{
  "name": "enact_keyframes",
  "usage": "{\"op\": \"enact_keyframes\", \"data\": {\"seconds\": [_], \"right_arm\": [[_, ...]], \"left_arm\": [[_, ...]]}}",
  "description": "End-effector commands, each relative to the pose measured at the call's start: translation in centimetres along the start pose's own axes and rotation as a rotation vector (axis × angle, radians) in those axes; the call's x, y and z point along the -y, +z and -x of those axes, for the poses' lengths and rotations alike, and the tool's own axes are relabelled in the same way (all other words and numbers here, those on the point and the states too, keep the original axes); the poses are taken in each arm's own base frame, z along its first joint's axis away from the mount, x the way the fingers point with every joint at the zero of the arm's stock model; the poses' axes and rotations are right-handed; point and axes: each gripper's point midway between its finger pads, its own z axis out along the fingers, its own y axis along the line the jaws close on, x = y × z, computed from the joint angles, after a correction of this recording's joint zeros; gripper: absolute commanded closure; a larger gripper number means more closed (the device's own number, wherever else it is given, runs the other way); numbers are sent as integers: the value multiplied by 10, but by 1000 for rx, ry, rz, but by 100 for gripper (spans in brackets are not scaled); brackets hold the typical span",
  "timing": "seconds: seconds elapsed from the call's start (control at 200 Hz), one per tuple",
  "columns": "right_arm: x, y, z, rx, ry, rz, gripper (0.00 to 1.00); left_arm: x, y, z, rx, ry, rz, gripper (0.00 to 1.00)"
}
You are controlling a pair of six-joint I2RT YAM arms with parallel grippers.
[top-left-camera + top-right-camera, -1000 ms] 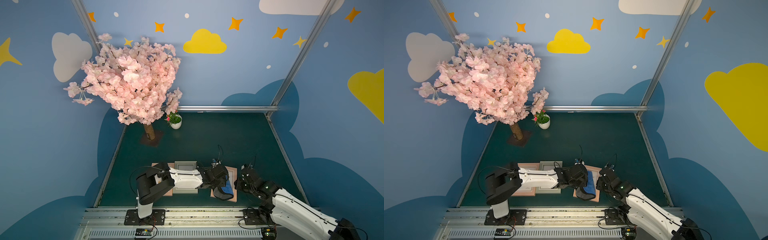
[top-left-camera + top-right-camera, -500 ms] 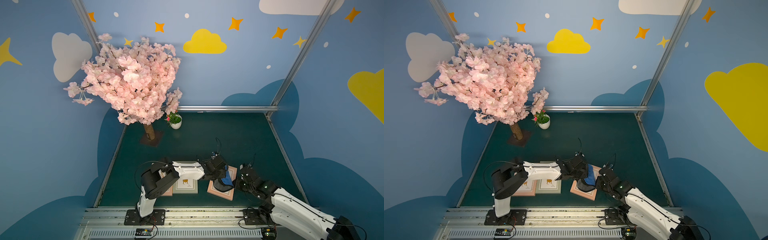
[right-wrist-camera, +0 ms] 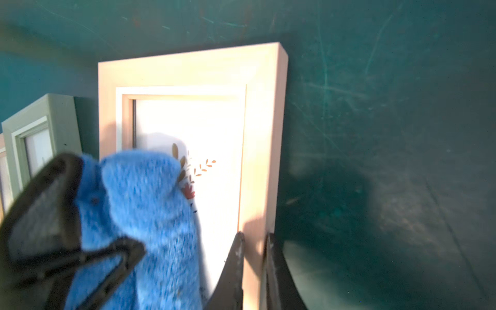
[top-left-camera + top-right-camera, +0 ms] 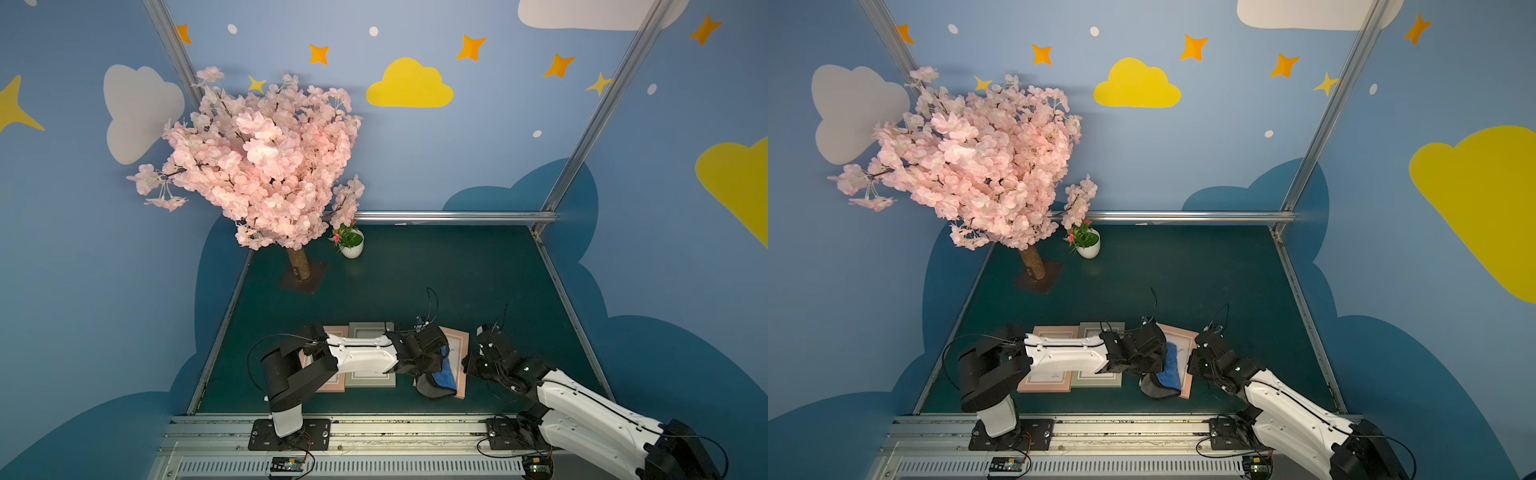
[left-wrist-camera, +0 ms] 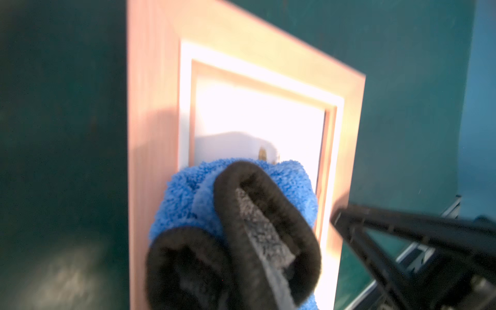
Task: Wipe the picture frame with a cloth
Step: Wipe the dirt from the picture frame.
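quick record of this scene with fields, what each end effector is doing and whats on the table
left end effector: shut on the cloth, pressing it on the pink frame
right end effector: shut on that frame's border
cloth: bunched, blue side against the pane, dark reverse showing
other frames: grey-green frame and second pink frame, side by side under the left arm
far side of table: blossom tree, potted plant
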Motion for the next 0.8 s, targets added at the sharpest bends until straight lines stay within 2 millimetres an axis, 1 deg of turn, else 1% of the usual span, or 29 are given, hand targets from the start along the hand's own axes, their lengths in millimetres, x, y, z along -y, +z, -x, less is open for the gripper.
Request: {"op": "enact_keyframes", "data": {"seconds": [0.0,0.125,0.24,0.375,0.486,0.611,0.706,0.796], "right_arm": [[31,10,-25,-93,-13,-110,88],[28,11,-24,-94,-23,-102,89],[27,13,-25,-103,-28,-97,89],[28,14,-26,-118,-26,-112,90],[29,15,-28,-133,-23,-125,90],[32,14,-29,-152,-1,-154,90],[33,14,-30,-164,7,-167,90],[34,14,-30,-171,13,-180,90]], "left_arm": [[-43,-5,-41,-132,-17,151,97],[-45,-6,-41,-129,-20,160,97],[-38,1,-28,-113,-19,153,97],[-31,14,-4,-84,-36,138,97],[-31,22,22,-13,-25,155,97],[-32,30,48,17,-51,154,97],[-33,31,65,56,-65,141,97],[-32,35,76,62,-80,127,97]]}}
